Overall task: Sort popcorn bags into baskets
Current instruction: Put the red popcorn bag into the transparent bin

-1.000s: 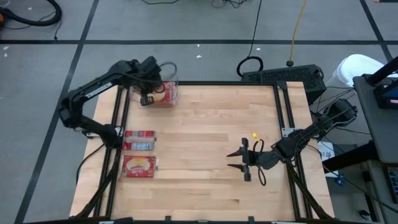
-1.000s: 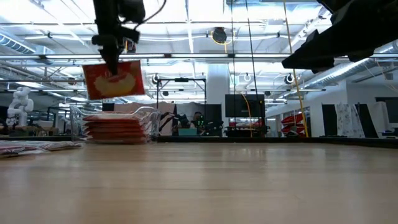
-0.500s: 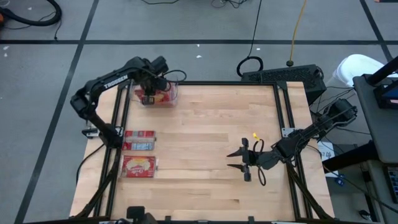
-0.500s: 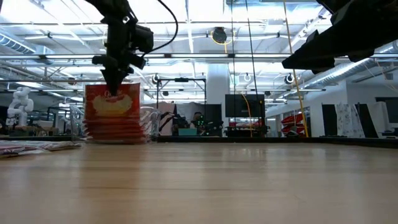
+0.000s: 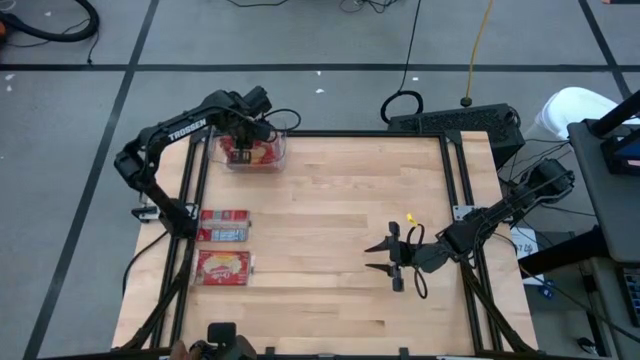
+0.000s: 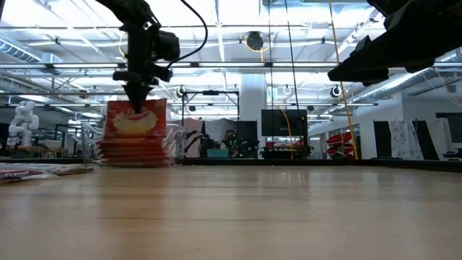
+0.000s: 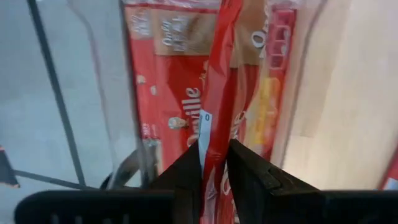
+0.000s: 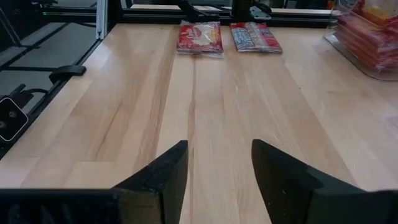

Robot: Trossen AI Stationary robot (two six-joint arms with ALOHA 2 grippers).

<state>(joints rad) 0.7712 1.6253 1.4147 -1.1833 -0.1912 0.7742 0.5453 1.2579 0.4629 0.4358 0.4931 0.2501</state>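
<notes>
- Overhead, a pale wooden table [image 5: 340, 230] with a black frame carries two dark robot arms, one on each side.
- The left gripper [image 5: 243, 143] hangs over the clear plastic bin [image 5: 278, 150] at the far-left corner of the table.
- Its two dark fingers [image 7: 186, 171] stand close together, pinching the top edge of a red popcorn bag [image 7: 217, 93] between them; only the thin packet keeps them apart.
- In the level view, that held bag [image 6: 136, 120] stands upright on edge, its lower part against the stack of red packets [image 6: 133, 152] already lying in the bin.
- In the left wrist view, the stack beneath the held bag fills the bin, showing red wrappers with printed lettering, with the bin's see-through wall [image 7: 93, 93] alongside.
- Two more bags lie flat on the table's left side, well apart from the bin: one showing a grey-blue side [image 5: 224, 226], and nearer the front edge one with its yellow popcorn picture up [image 5: 225, 267].
- The right gripper [image 5: 390, 257] waits over bare wood on the right half of the table, pointing towards the left side.
- Its fingers [image 8: 163, 171] are spread apart with nothing between them, touching no bag.
- Beyond the table, a grey floor with black cables [image 5: 410, 60] shows.
</notes>
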